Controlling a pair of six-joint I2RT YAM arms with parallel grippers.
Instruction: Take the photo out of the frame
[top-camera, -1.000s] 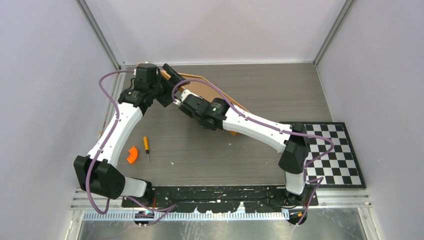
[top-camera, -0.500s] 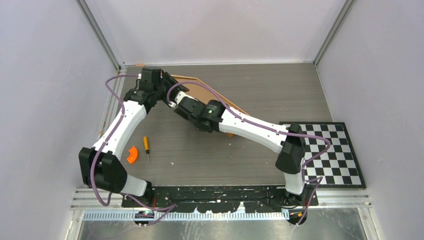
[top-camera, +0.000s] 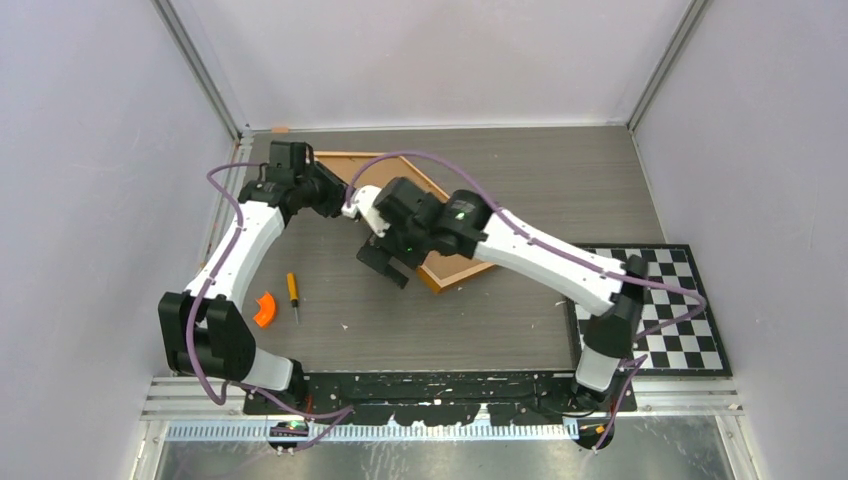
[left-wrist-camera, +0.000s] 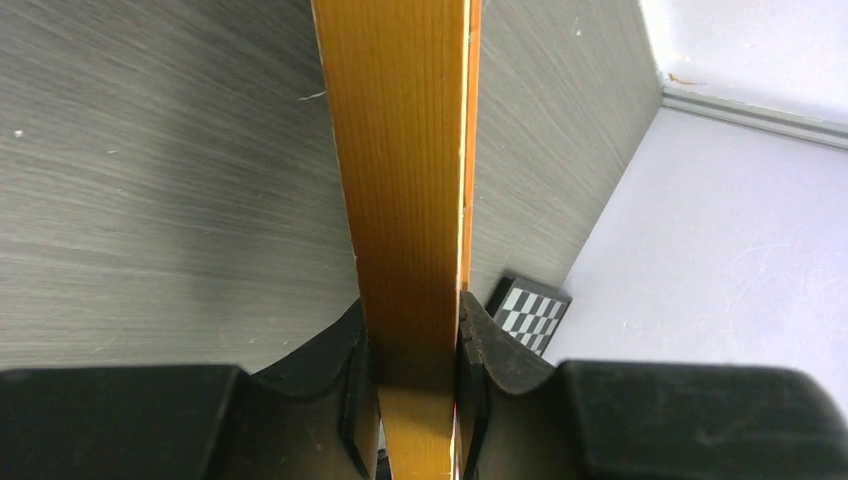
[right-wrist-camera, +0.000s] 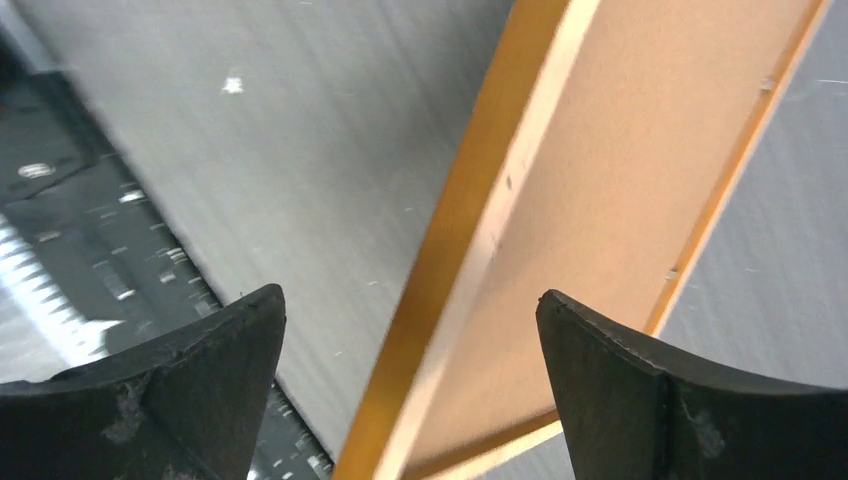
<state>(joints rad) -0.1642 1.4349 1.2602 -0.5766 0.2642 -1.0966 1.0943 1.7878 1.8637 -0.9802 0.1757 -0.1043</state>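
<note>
Left gripper (left-wrist-camera: 412, 345): clamped tight on the frame (left-wrist-camera: 400, 150) edge.
Right gripper (right-wrist-camera: 407, 310): fingers spread wide, hovering over the frame's brown back.

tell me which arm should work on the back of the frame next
Right, probably: the right gripper is open over the board back of the frame; the left gripper is shut on its edge, busy holding it.

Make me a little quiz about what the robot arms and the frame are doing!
1. True or false: the left gripper is shut on the frame's edge.
2. The right gripper is: A) open, B) shut on the frame, C) out of every view.
3. Fill in: the side of the frame facing the top camera is its plain ___ back.
Key: 1 true; 2 A; 3 brown.
</note>
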